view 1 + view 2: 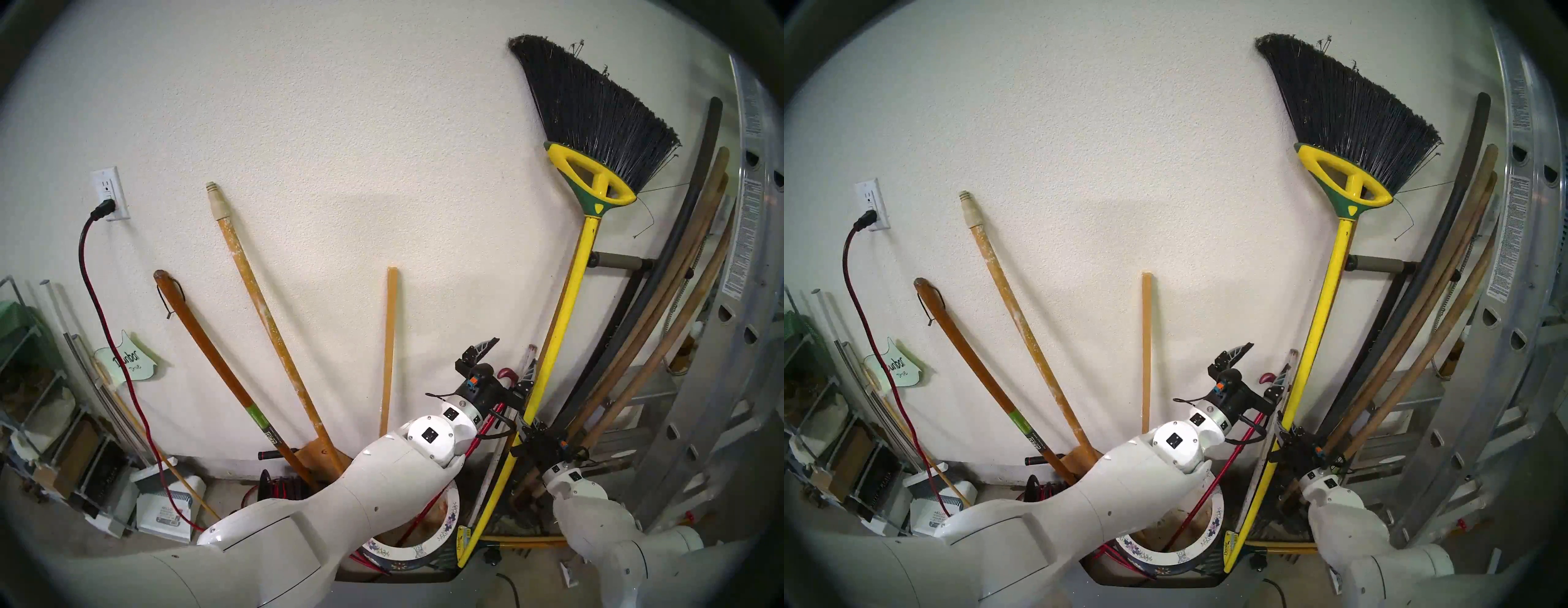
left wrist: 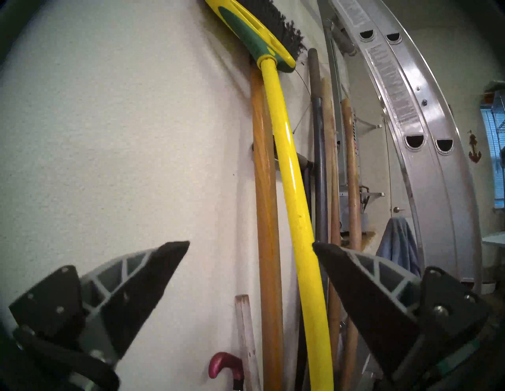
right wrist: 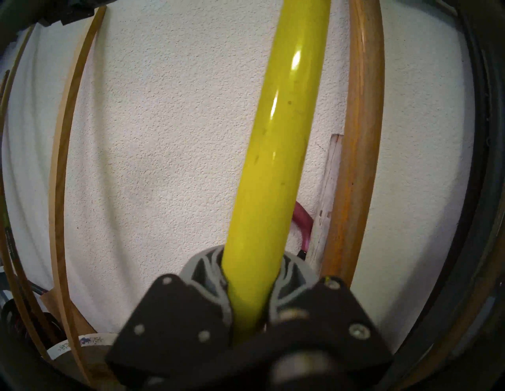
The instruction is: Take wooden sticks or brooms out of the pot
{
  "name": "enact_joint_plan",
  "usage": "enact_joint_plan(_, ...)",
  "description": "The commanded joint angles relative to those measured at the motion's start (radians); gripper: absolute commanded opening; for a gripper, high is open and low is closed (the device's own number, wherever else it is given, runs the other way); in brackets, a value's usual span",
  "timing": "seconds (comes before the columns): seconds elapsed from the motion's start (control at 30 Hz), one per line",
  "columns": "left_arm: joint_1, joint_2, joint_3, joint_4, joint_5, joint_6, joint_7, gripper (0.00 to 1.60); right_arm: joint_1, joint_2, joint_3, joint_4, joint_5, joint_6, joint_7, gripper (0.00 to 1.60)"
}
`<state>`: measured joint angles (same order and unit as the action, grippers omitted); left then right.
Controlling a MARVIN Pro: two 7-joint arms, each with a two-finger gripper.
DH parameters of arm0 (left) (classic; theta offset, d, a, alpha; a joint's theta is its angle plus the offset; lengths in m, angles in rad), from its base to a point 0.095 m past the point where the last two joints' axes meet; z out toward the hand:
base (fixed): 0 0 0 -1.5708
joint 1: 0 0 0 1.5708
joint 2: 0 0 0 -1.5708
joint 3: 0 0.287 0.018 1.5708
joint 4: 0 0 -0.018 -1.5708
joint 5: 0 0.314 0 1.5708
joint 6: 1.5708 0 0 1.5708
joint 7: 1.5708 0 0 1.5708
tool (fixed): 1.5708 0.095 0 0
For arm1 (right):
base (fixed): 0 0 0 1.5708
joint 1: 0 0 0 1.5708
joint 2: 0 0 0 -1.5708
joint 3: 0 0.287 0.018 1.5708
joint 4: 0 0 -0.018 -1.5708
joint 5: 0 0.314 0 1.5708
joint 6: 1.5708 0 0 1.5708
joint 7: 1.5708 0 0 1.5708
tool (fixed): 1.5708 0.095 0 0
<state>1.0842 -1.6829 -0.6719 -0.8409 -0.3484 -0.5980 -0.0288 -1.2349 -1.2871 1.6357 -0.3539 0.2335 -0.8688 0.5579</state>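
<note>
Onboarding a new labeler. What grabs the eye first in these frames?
The broom: yellow handle, black bristles up, leaning on the wall at right, outside the pot. The right gripper is shut on its handle low down; the left gripper stands open beside it. Left of them, wooden sticks fan out against the wall.

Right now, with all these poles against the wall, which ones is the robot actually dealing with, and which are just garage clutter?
Part of the job:
- yellow broom, gripped by the right claw
- flecked pole
- thin slat
- flowered pot
- left claw, open

Just clutter:
- red cane
- brown handle
- ladder
- red cord
</note>
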Motion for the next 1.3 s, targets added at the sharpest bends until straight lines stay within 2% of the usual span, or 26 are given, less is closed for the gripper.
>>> enact_joint_plan(0.0,0.05,0.046,-0.011,-0.089,0.006,0.005,0.041,1.6,0.053,0.003,-0.006,0.078,-0.015,-0.062,-0.006,0.0)
enact_joint_plan(0.07,0.062,0.059,-0.011,-0.115,0.008,0.011,0.046,1.6,0.055,-0.001,-0.012,0.086,-0.03,-0.09,-0.013,0.0)
enact_joint_plan(0.37,0.106,0.104,-0.018,-0.203,0.016,0.035,0.072,1.6,0.035,-0.017,-0.018,0.068,-0.062,-0.091,-0.044,0.02)
enact_joint_plan(0.43,0.113,0.11,-0.018,-0.216,0.018,0.039,0.076,1.6,0.028,-0.018,-0.019,0.057,-0.068,-0.091,-0.053,0.19)
enact_joint_plan(0.5,0.119,0.115,-0.019,-0.227,0.02,0.041,0.079,1.6,0.019,-0.02,-0.018,0.045,-0.071,-0.091,-0.06,0.47)
enact_joint_plan(0.6,0.13,0.125,-0.018,-0.253,0.025,0.049,0.085,1.6,0.001,-0.023,-0.015,0.019,-0.076,-0.091,-0.071,0.77)
enact_joint_plan(0.63,0.133,0.128,-0.018,-0.26,0.026,0.051,0.087,1.6,-0.004,-0.024,-0.014,0.011,-0.078,-0.091,-0.075,0.8)
enact_joint_plan(0.7,0.138,0.132,-0.018,-0.27,0.029,0.053,0.089,1.6,-0.018,-0.027,-0.012,-0.011,-0.079,-0.091,-0.081,1.1)
enact_joint_plan(0.73,0.142,0.136,-0.018,-0.278,0.031,0.055,0.091,1.6,-0.024,-0.028,-0.011,-0.02,-0.08,-0.091,-0.083,1.39)
enact_joint_plan(0.77,0.144,0.138,-0.018,-0.284,0.032,0.057,0.093,1.6,-0.029,-0.028,-0.01,-0.027,-0.08,-0.091,-0.084,1.56)
enact_joint_plan(0.8,0.146,0.141,-0.018,-0.289,0.034,0.059,0.094,1.6,-0.04,-0.03,-0.008,-0.048,-0.08,-0.091,-0.086,1.6)
enact_joint_plan(1.07,0.166,0.161,-0.021,-0.332,0.038,0.068,0.103,1.6,-0.113,-0.038,0.001,-0.175,-0.087,-0.09,-0.116,1.6)
enact_joint_plan(1.27,0.181,0.178,-0.022,-0.366,0.041,0.074,0.108,1.6,-0.165,-0.047,0.013,-0.26,-0.109,-0.06,-0.164,1.6)
